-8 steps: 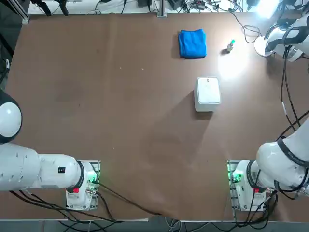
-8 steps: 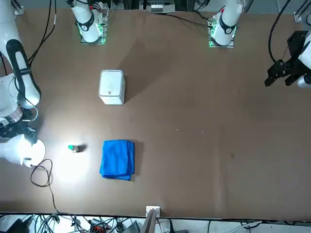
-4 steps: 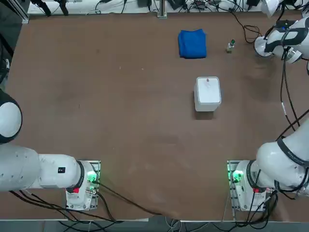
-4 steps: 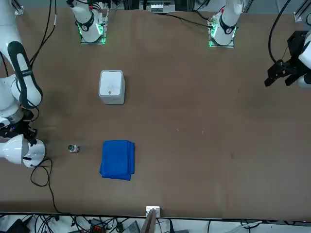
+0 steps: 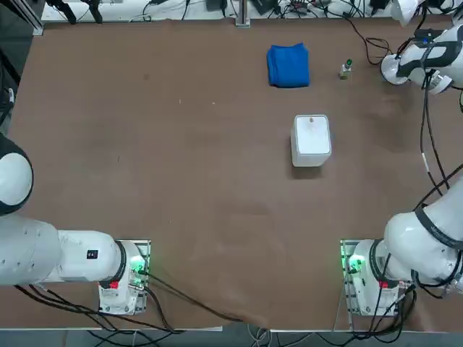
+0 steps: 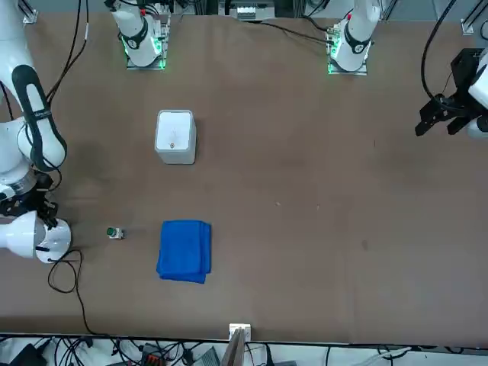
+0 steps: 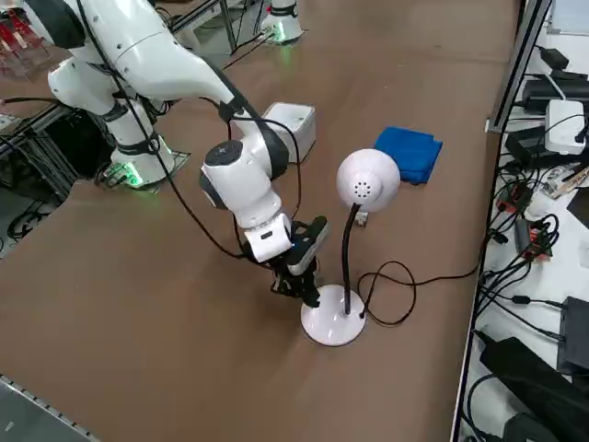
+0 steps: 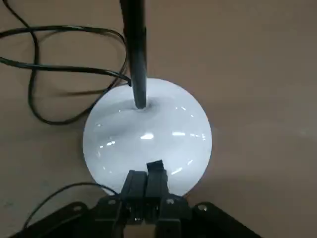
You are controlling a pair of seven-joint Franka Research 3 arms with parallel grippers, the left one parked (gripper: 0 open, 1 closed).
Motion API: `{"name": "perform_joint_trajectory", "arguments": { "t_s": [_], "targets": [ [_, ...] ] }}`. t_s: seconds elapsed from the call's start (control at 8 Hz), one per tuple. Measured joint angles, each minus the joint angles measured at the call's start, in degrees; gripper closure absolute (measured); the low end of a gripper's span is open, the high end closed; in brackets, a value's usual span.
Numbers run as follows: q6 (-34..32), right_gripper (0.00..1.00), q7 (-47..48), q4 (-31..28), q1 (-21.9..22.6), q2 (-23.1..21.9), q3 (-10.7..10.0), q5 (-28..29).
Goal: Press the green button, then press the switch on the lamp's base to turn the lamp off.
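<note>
The lamp stands at the table's far right corner, its white head [image 7: 368, 180] unlit on a black bendy neck. My right gripper [image 8: 151, 168] is shut with nothing held. Its fingertips [image 7: 299, 287] rest together on the near edge of the lamp's base [image 8: 148, 131], a glossy white disc [image 7: 333, 319]. The switch is hidden under them. The green button [image 5: 346, 68] stands on the table a short way from the base [image 5: 391, 70], between it and the cloth, and appears again in the front view [image 6: 113, 232].
A folded blue cloth [image 5: 288, 65] lies beyond the button. A white rounded box [image 5: 312, 139] sits nearer the table's middle. The lamp's black cable [image 8: 44, 69] loops on the table behind the base. The table edge [image 7: 479, 212] runs close by.
The lamp's light has gone out: the bright glow on the table around the button a second ago is gone. The gripper has stayed on the base.
</note>
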Motion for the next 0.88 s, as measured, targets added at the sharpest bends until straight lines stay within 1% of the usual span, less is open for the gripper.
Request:
{"name": "perform_joint_trajectory", "arguments": {
  "t_s": [0.12, 0.25, 0.5, 0.62, 0.75, 0.88],
  "targets": [
    [-3.6, 0.99, 0.1, 0.1, 0.1, -1.8, 0.1, 0.1],
    [-10.7, 0.99, 0.1, 0.3, 0.0, -4.8, 0.0, 0.2],
    [-30.4, 0.99, 0.2, 0.5, -0.6, -12.5, -0.3, 0.5],
    [-39.3, 0.99, 0.2, 0.5, -1.1, -15.9, -0.4, 0.6],
    [-46.2, 0.99, 0.2, 0.5, -1.7, -18.8, -0.5, 0.6],
    [-51.2, 0.98, 1.4, 0.6, -1.9, -21.5, -0.5, 0.7]
  ]
}}
